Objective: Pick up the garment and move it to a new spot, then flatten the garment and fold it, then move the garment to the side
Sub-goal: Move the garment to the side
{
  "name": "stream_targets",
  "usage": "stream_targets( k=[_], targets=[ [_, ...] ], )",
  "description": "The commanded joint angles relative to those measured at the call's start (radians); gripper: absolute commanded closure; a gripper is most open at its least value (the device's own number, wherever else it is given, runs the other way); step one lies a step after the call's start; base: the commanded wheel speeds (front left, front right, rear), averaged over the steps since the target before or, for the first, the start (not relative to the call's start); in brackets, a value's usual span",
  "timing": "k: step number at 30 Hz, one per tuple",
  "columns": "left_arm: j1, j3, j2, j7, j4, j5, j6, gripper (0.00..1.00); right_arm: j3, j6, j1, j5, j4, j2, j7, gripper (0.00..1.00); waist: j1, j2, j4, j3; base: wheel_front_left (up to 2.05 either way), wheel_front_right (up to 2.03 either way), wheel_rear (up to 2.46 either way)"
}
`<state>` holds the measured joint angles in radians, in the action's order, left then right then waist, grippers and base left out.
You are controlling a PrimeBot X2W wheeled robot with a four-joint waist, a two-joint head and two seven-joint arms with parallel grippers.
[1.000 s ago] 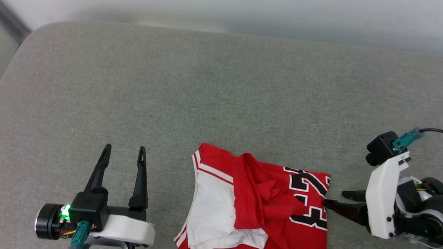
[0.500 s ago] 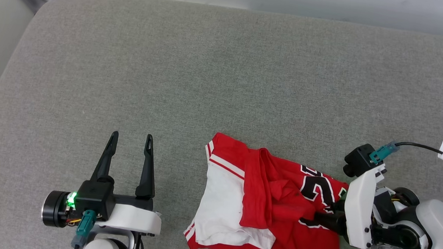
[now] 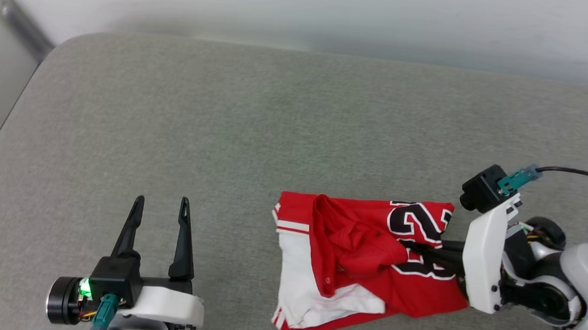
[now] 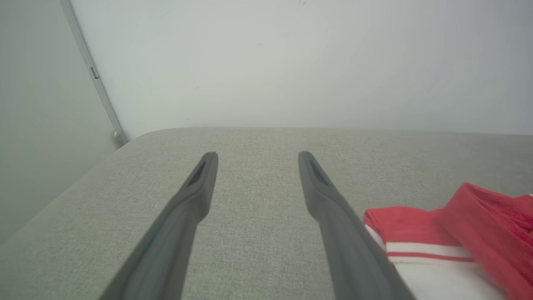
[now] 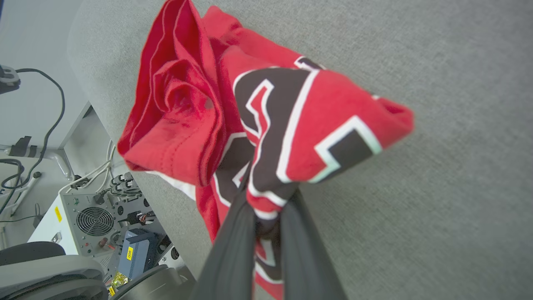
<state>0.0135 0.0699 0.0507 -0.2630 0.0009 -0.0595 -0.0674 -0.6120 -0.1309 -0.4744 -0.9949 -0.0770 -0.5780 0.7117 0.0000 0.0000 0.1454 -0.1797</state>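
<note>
The garment (image 3: pixel 359 259), a red jersey with black white-outlined lettering (image 3: pixel 416 224) and a white sleeve (image 3: pixel 298 271), lay crumpled and partly folded over itself on the near right part of a grey fabric-covered surface (image 3: pixel 225 131), close to its front edge. Its lettered end was bunched and raised off the fabric, while the white sleeve end rested flat toward the middle. The right gripper (image 3: pixel 413 249) reached in from the right with its dark fingers closed on that lettered end; in the right wrist view the two fingers (image 5: pixel 233 250) pinched a fold of the printed cloth between them (image 5: pixel 266 208), and the garment (image 5: pixel 266 125) hung forward from the pinch in loose red folds. The left gripper (image 3: pixel 162 201) sat well apart from the jersey at the lower left, its fingers spread open with nothing between them, pointing toward the far side. From the left wrist view those open fingers (image 4: pixel 257 156) hovered over bare grey fabric, with the sleeve end of the garment (image 4: pixel 479 233) just beside the right-hand finger. A pale wall (image 3: pixel 332 16) rose behind the surface, and a white box with a fan grille (image 5: pixel 83 216) stood below its edge.
</note>
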Motion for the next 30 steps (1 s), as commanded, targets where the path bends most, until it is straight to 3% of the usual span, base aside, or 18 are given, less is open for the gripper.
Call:
stream_targets(
  k=[1,8,16,22,30],
  targets=[
    [-0.014,-0.004,-0.001,-0.002,-0.004,-0.006,-0.003,0.0,-0.009,0.0,-0.019,0.006,0.024,-0.027,-0.001,1.0,0.0,0.0,-0.042,0.034,0.0,0.0,0.0],
    [-0.037,-0.009,-0.001,-0.002,-0.025,-0.005,-0.008,0.0,-0.023,0.0,-0.094,0.026,0.14,-0.147,0.03,1.0,0.0,0.0,-0.158,0.033,0.0,0.0,0.0],
    [-0.001,-0.028,-0.001,-0.002,-0.043,0.013,0.003,0.0,-0.016,0.0,-0.145,0.071,0.15,-0.238,0.026,1.0,0.0,0.0,-0.268,-0.04,0.0,0.0,0.0],
    [0.038,-0.035,0.012,-0.002,-0.057,0.035,0.021,0.0,-0.007,0.0,-0.183,0.149,0.05,-0.309,-0.037,1.0,0.0,0.0,-0.314,-0.128,0.0,0.0,0.0],
    [0.09,-0.035,0.03,-0.002,-0.094,0.049,0.036,0.0,0.042,0.001,-0.253,0.261,-0.186,-0.389,-0.116,1.0,0.0,0.0,-0.311,-0.244,0.0,0.0,0.0]
  ],
)
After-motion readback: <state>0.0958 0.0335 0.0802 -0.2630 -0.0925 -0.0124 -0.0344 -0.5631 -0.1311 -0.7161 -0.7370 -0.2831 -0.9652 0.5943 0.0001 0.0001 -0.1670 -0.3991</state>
